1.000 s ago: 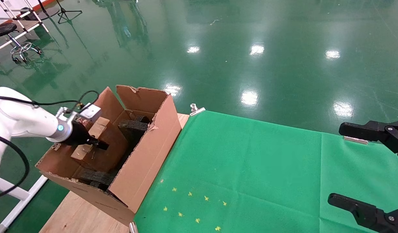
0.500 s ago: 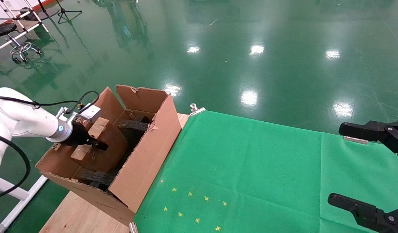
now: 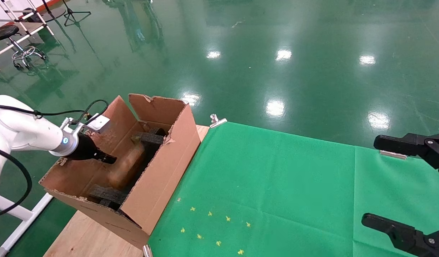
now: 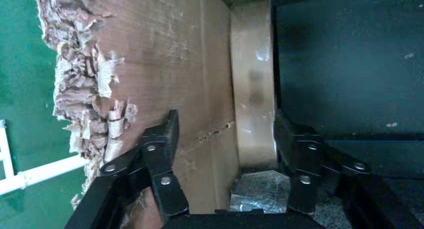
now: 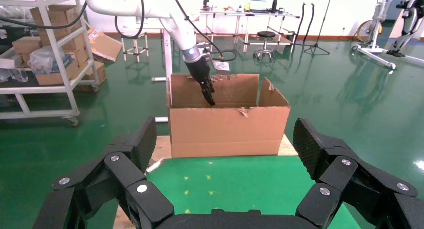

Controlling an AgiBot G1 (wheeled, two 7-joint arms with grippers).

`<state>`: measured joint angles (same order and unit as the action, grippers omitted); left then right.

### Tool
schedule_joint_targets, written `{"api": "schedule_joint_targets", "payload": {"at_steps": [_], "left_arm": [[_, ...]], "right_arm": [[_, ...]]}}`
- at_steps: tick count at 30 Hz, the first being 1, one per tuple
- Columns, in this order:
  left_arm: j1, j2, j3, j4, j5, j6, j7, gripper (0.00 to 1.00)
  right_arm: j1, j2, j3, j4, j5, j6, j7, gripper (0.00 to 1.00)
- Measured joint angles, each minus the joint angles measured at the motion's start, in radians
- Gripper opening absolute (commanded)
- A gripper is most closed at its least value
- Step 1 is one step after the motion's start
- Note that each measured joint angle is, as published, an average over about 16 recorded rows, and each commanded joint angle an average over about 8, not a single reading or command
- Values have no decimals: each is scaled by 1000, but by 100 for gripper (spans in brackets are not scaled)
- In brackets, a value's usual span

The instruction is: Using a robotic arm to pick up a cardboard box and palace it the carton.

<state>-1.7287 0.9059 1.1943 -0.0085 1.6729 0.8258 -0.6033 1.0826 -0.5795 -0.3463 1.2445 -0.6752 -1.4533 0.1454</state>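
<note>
The large brown carton [image 3: 165, 167] with torn flaps stands on the wooden board at the left. My left gripper [image 3: 109, 159] hangs inside it, open. The small cardboard box [image 3: 128, 165] lies blurred and tilted just below and beyond the fingertips, deep in the carton, free of them. In the left wrist view the box [image 4: 252, 89] is a tan strip close beside one finger [image 4: 292, 139], with the carton wall [image 4: 165, 64] next to the other. My right gripper [image 3: 370, 180] is parked open over the green cloth at the far right.
Black foam blocks [image 3: 149, 137] sit at the carton's far end, and one more [image 3: 105, 194] at its near end. A green cloth [image 3: 276, 185] covers the table, held by a metal clip [image 3: 216, 121]. A white frame leg [image 3: 19, 221] stands left of the board.
My left gripper has let go of the cardboard box and drawn back slightly. The box has dropped and tipped lower into the carton. The right arm has not moved.
</note>
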Motion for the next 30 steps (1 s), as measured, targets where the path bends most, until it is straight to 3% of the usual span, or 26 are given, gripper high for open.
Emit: {"api": "schedule_joint_targets", "payload": {"at_steps": [7, 17, 30], "left_arm": [[-62, -51, -32, -85, -47, 68, 55, 100], [-163, -182, -81, -315, -120, 210, 129, 100], [-156, -234, -110, -447, -150, 267, 147, 100]], "right_arm": [[0, 0, 0, 0, 0, 0, 0, 100], [0, 0, 0, 0, 0, 0, 0, 100], [0, 0, 0, 0, 0, 0, 0, 100]]}}
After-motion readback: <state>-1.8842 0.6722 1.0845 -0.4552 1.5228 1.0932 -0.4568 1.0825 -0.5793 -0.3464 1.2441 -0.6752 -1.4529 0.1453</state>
